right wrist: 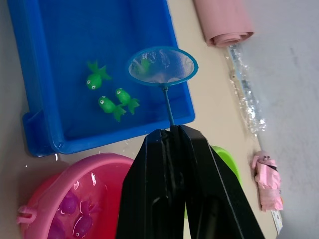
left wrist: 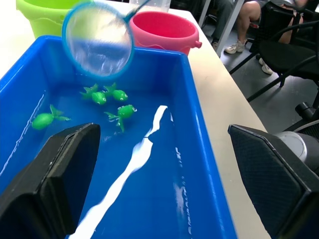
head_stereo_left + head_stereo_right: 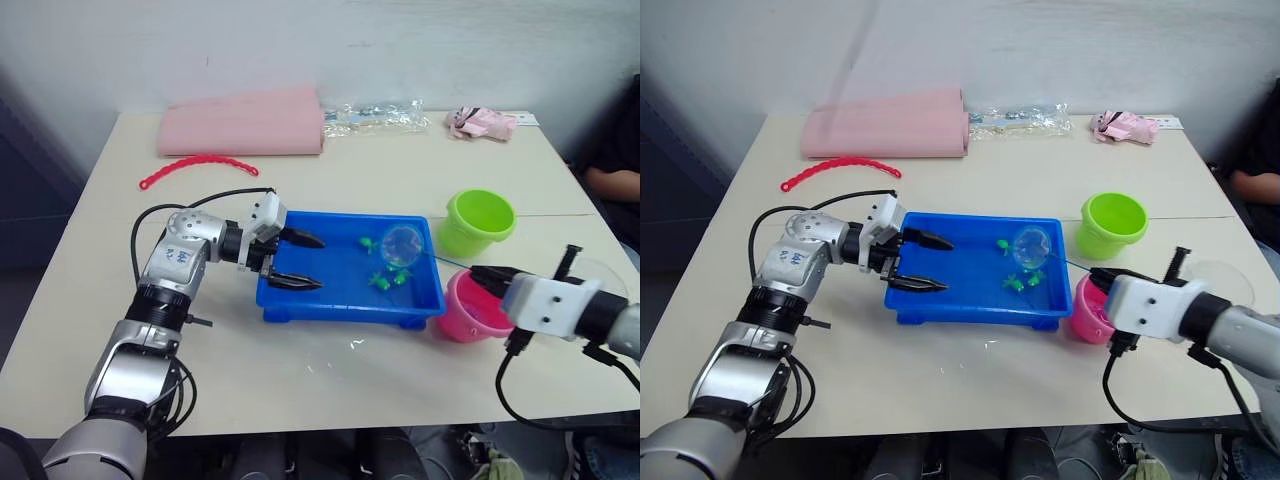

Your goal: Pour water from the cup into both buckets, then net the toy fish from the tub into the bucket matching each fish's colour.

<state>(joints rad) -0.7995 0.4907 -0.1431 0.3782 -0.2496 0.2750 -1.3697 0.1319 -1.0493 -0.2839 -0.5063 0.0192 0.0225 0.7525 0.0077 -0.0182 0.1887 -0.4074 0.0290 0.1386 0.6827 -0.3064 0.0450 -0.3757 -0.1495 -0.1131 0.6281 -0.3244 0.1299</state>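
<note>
The blue tub [image 3: 300, 305] holds water and several green toy fish [image 2: 117, 94]. My left gripper [image 3: 300, 262] hangs open over the tub's left end, holding nothing. My right gripper [image 1: 172, 132] is shut on the thin handle of the net [image 3: 402, 243]. The net's hoop hovers over the tub's right end, above one green fish [image 1: 145, 63]. The green bucket [image 3: 478, 222] stands right of the tub. The pink bucket [image 3: 465, 310] sits nearer, under my right gripper, with purple fish [image 1: 79, 224] in its water. The clear cup [image 3: 1220, 272] is mostly hidden behind my right arm.
A folded pink cloth [image 3: 240, 122], a red beaded strip [image 3: 198, 168], a clear plastic bag [image 3: 375, 117] and a small pink item [image 3: 482, 123] lie at the table's far side. A person [image 3: 615, 150] sits at the right edge.
</note>
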